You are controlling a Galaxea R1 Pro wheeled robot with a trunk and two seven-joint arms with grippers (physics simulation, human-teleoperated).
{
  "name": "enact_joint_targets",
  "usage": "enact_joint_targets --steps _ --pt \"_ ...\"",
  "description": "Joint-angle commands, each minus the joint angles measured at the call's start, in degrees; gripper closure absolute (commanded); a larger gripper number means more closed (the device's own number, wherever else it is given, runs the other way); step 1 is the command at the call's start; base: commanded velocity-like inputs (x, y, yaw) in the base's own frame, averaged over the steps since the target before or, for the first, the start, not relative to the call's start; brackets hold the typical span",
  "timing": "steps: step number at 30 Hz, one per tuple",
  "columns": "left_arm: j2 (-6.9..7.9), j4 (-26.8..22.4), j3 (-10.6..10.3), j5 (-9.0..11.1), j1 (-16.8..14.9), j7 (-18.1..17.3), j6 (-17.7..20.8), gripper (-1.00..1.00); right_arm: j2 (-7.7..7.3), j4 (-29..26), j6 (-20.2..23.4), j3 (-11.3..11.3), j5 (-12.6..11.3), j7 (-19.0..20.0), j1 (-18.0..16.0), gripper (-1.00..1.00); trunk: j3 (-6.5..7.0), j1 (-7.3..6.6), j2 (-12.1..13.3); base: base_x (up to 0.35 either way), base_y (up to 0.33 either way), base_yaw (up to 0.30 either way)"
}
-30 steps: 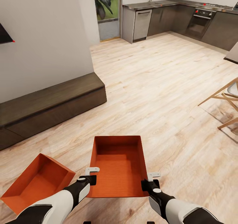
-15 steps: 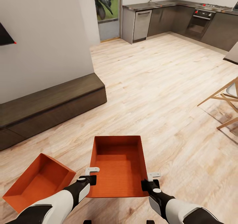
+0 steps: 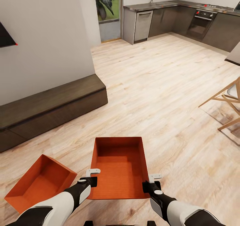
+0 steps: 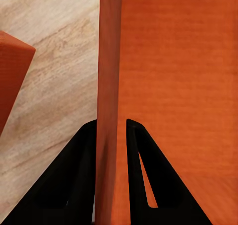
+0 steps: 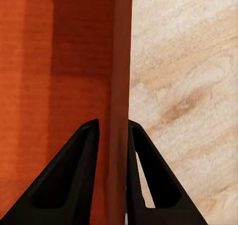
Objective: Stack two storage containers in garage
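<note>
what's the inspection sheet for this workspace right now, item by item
surface: light wood plank floor, no dark grey floor seen
job's things: held container carried in front of the robot, open side up, nothing in it; second container tilted on the floor by the left arm
clutter: nothing seen
grippers: left gripper shut on held container's wall; right gripper shut on the opposite wall
cables: nothing seen
surroundings: dark low bench along a white wall, kitchen units far ahead, wooden chair legs at right

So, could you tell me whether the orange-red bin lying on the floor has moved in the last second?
Cannot tell: that loose orange-red bin drifts slightly right, but so does the dark wooden bench, suggesting camera motion.
</note>
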Motion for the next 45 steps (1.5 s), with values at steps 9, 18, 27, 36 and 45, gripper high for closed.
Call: enact_joint_targets --steps 9,18,27,36,45 --pt "0.42 0.2 0.8 0.0 0.0 0.6 0.3 1.00 -0.20 0.0 -2.4 -1.9 -1.0 -0.3 -0.1 1.00 1.57 -1.97 3.6 0.000 0.000 0.000" --pt "0.42 0.2 0.8 -0.1 0.0 0.6 0.3 1.00 -0.11 0.0 -2.5 -1.9 -1.0 -0.5 -0.1 1.00 1.74 -1.97 3.6 0.000 0.000 0.000" --pt "0.36 0.2 0.8 0.0 0.0 0.6 0.3 1.00 -0.02 0.0 -2.5 -1.8 -0.9 -0.8 -0.1 1.00 2.54 -1.97 3.6 0.000 0.000 0.000" --pt "0.41 0.2 0.8 0.0 0.0 0.6 0.3 1.00 -0.02 0.0 -3.5 -1.8 -1.0 -0.8 -0.1 1.00 3.39 -1.97 3.6 0.000 0.000 0.000" --pt "0.42 0.2 0.9 0.0 0.0 0.6 0.3 1.00 -0.02 0.0 -3.5 -1.8 -1.0 -0.8 -0.1 1.00 4.24 -1.97 3.6 0.000 0.000 0.000"
